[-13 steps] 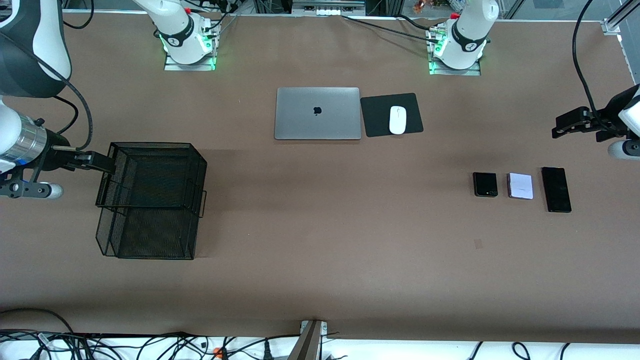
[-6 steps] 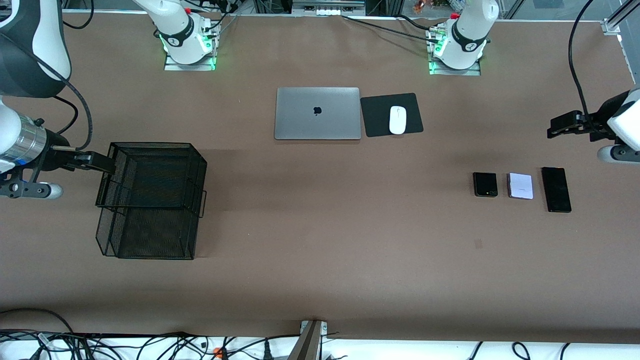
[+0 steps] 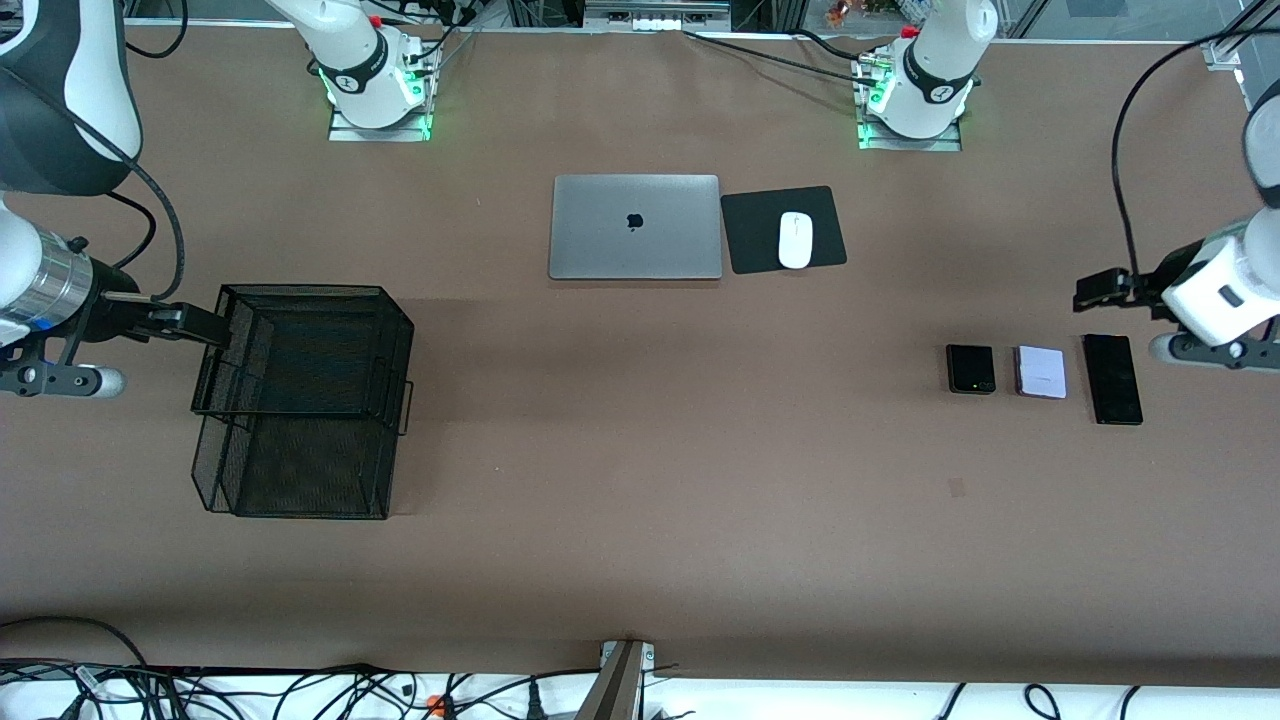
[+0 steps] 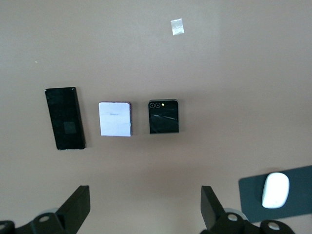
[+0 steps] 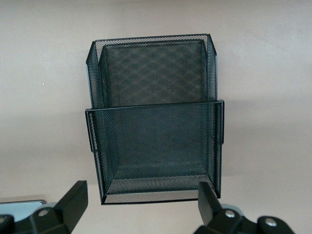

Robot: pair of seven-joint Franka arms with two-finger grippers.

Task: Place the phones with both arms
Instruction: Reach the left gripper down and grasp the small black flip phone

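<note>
Three phones lie in a row toward the left arm's end of the table: a small squarish black phone (image 3: 970,369) (image 4: 164,117), a small white-lavender phone (image 3: 1040,372) (image 4: 115,118) and a longer black slab (image 3: 1112,379) (image 4: 65,118). My left gripper (image 3: 1090,291) (image 4: 145,207) is open and empty, up in the air over the table just past the long slab. My right gripper (image 3: 205,325) (image 5: 141,207) is open and empty, up in the air near the black mesh basket (image 3: 300,400) (image 5: 155,117).
A closed silver laptop (image 3: 635,227) and a white mouse (image 3: 795,240) (image 4: 275,189) on a black pad (image 3: 783,229) lie near the arms' bases. A small pale mark (image 3: 956,487) (image 4: 177,27) is on the brown table nearer to the front camera than the phones.
My left gripper has moved mainly down, still up in the air over the table by the long black slab. The right arm has not moved.
</note>
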